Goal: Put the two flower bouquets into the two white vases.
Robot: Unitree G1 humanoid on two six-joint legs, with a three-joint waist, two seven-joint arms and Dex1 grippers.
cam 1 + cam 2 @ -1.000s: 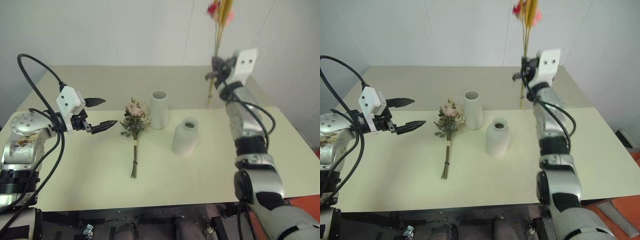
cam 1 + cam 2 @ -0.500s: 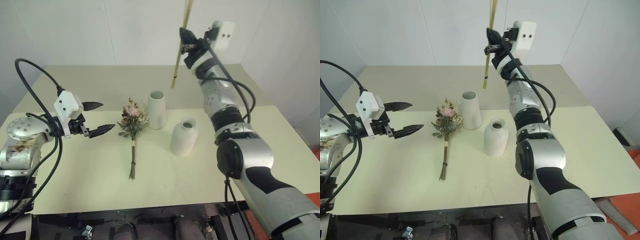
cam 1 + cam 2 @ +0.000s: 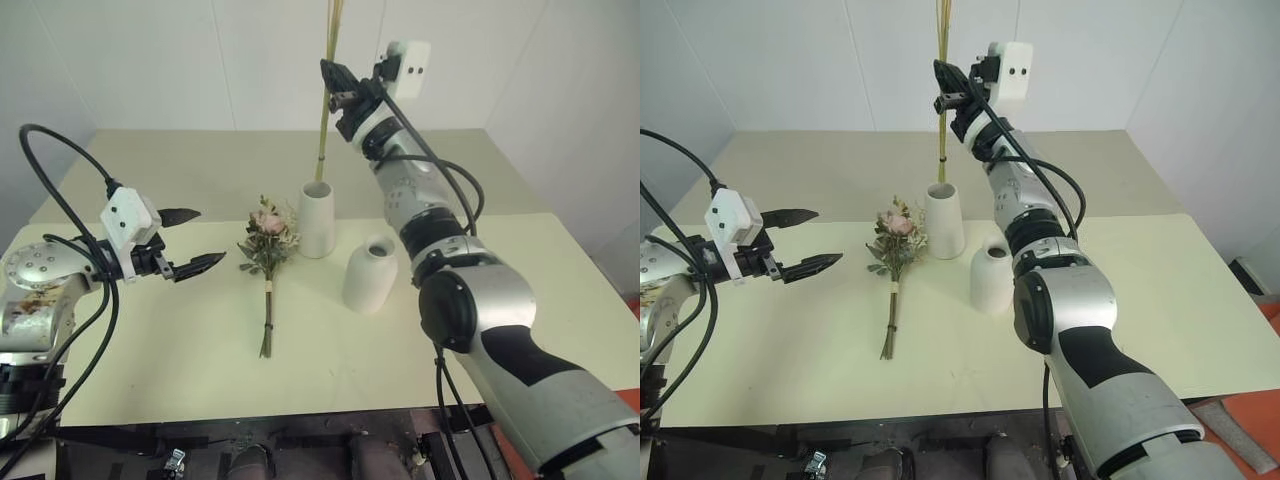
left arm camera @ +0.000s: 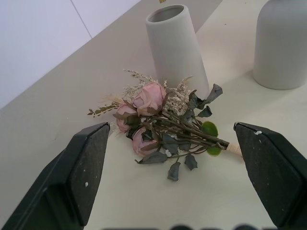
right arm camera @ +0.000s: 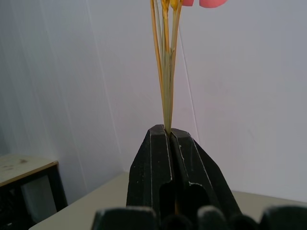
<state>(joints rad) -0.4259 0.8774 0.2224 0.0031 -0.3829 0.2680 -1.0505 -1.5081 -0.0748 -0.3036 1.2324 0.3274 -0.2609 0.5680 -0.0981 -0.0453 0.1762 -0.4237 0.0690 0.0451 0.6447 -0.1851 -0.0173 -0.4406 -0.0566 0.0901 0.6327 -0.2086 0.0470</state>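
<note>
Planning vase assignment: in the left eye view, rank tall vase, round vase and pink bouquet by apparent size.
1. Pink bouquet: longest, lying flat, blossoms to stem tips.
2 and 3. Tall vase and round vase: look alike; the round one sits nearer the camera, so no ranking.

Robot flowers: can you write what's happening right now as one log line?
right end effector: shut on yellow stems, held above tall vase | left end effector: open, beside pink bouquet lying on table

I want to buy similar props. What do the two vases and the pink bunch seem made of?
Tall vase and round vase: likely matte ceramic; chalky white, no shine. Pink bunch: dried or artificial, cannot tell; dull leaves, pale wrap binding the stems.
</note>
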